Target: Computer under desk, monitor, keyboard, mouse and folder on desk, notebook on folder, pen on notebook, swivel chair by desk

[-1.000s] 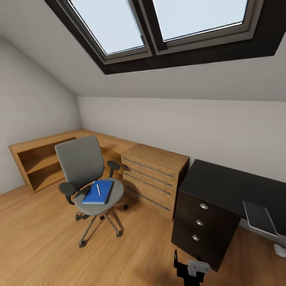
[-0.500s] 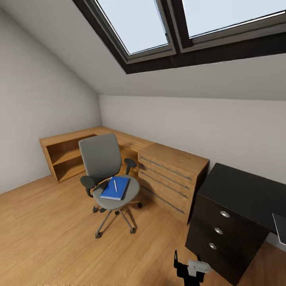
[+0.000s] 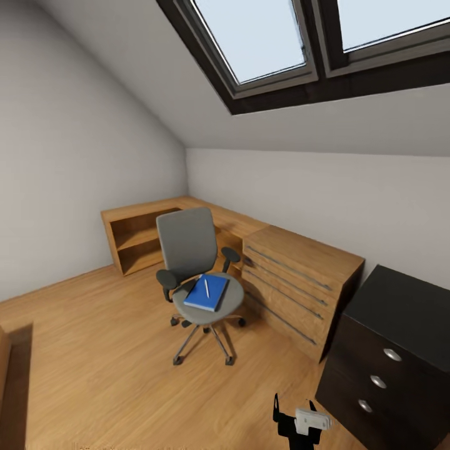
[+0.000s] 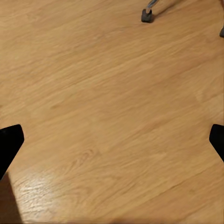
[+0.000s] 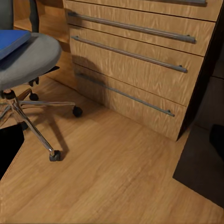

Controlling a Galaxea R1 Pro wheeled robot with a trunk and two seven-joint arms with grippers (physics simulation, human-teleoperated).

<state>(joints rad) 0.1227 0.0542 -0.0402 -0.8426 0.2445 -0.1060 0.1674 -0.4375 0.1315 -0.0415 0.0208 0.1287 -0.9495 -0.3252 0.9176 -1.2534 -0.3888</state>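
The camera has swung left; the black desk top has partly left view

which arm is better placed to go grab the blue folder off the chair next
Probably the right. Its wrist view already shows the folder on the swivel chair seat close ahead, beside the wooden drawer chest. The left wrist view faces bare floor with just a chair caster. Both are still well short of reach.

Light: bright daylight from the skylight (image 3: 294, 44) up top.
Shadows: soft and dark under the swivel chair (image 3: 199, 278).
Shine: a pale glare patch on the floor (image 4: 37, 191).
Edges: walls look stretched and bent.
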